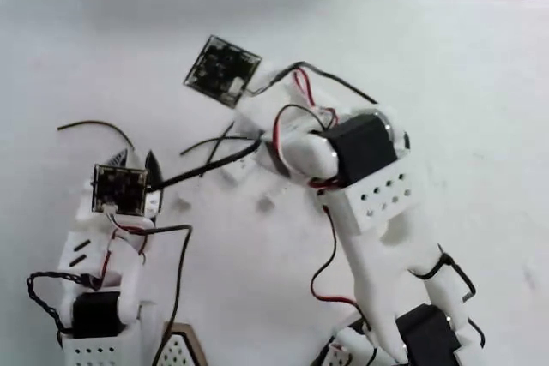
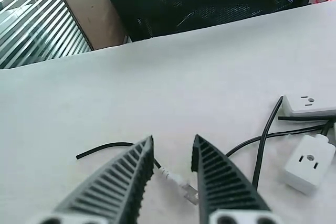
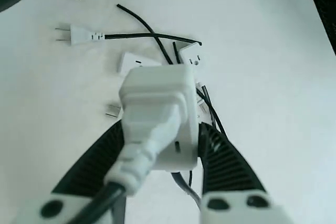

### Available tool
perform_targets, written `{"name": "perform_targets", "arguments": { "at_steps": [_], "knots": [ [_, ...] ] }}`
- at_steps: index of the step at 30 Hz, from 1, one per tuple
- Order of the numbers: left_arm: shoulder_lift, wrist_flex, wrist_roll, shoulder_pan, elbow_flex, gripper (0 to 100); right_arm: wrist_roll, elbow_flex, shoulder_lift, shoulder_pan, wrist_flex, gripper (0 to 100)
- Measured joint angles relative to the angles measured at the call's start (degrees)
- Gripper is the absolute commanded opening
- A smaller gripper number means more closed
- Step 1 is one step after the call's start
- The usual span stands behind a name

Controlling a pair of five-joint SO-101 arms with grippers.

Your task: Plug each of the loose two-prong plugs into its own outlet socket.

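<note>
Left gripper (image 2: 173,142), well left of the socket block (image 3: 157,98), stands parted and empty astride a white-tipped cord (image 2: 178,182); right gripper (image 3: 161,125) is clamped on that block, seated plug (image 3: 142,153) in it, loose plug (image 3: 79,35) lying just beyond it.

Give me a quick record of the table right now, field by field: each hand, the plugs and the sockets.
left hand: open, above a small plug that lies on the table
right hand: shut on an outlet socket
inserted plug: white, already seated in that held socket
two-prong plug: loose, flat on the table, black cable attached
first free socket: white, nothing plugged in
second free socket: white, nothing plugged in, beside the first
table: white
</note>
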Motion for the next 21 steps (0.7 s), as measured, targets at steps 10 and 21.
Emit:
{"name": "perform_targets", "arguments": {
  "at_steps": [10,21],
  "knots": [
    [0.0,0.0,0.0,0.0,0.0,14,5.2,-0.6,13.8,11.2,-14.5,1.9],
    [0.0,0.0,0.0,0.0,0.0,14,9.5,-4.0,38.3,13.9,-40.3,1.9]
  ]
}}
